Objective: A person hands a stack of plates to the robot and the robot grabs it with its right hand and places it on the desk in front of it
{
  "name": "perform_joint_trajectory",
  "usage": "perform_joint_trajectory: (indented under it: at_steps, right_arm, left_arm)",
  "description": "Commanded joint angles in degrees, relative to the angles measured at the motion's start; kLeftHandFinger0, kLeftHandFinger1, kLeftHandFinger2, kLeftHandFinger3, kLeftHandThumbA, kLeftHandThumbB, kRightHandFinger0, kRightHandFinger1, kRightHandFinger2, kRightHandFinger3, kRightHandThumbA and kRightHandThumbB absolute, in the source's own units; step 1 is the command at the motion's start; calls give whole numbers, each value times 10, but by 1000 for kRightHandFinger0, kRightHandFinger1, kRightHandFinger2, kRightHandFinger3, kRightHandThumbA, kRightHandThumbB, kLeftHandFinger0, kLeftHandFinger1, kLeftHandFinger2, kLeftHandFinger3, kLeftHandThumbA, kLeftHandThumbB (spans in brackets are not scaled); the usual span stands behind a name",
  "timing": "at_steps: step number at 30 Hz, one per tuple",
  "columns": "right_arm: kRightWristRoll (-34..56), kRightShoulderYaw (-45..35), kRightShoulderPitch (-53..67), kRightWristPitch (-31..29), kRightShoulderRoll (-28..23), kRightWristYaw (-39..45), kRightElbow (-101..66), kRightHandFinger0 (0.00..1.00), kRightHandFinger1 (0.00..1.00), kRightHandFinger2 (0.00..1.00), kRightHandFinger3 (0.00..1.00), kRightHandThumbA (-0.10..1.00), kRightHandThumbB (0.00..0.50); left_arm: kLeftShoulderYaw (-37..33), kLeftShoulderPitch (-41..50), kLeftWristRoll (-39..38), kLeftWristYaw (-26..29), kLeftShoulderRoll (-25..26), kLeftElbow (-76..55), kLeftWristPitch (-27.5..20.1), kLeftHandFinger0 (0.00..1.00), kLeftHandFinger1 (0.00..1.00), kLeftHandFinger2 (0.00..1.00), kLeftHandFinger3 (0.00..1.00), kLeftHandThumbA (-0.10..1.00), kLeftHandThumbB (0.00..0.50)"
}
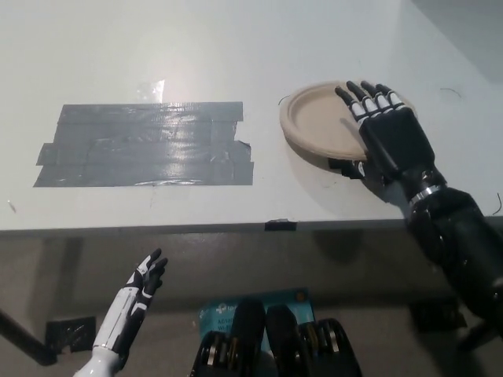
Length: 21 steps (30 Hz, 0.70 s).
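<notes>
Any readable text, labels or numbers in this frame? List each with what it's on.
Nothing legible.
Blue sheet below the desk edge: white print, too blurred to read.
No markings visible on the stack of plates or the grey tape patch.
</notes>
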Motion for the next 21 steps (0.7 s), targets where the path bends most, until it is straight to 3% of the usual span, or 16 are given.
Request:
perform_joint_trajectory:
  at_steps: [1,6,9,11,15,17,21]
  right_arm:
    - [390,-31,-91,290,-153,572,-436,1000,1000,1000,1000,782,500]
    - [548,-22,-127,306,-208,640,-518,1000,1000,1000,1000,744,500]
    - [705,-18,-138,306,-239,631,-548,1000,1000,1000,1000,626,500]
    - [813,-43,-134,306,-247,625,-584,1000,1000,1000,1000,728,500]
    - [920,-73,-118,306,-252,593,-615,1000,1000,1000,1000,776,500]
    - [961,-122,-96,306,-230,618,-613,1000,1000,1000,1000,1000,500]
    - [1070,-138,-85,306,-237,590,-602,1000,1000,1000,1000,1000,500]
  left_arm:
    - [-1,-14,-6,-14,9,-9,-23,1000,1000,1000,1000,972,250]
    - [0,-20,-5,-14,11,-10,-20,1000,1000,1000,1000,964,252]
    - [0,-24,-8,-17,13,-11,-16,1000,1000,1000,1000,968,255]
    - [2,-26,-7,-15,14,-11,-16,1000,1000,1000,1000,968,254]
    - [3,-24,-11,-16,12,-10,-17,1000,1000,1000,1000,961,252]
    - [3,-26,-12,-15,11,-10,-15,1000,1000,1000,1000,951,258]
    - [3,-27,-12,-16,11,-14,-9,1000,1000,1000,1000,947,261]
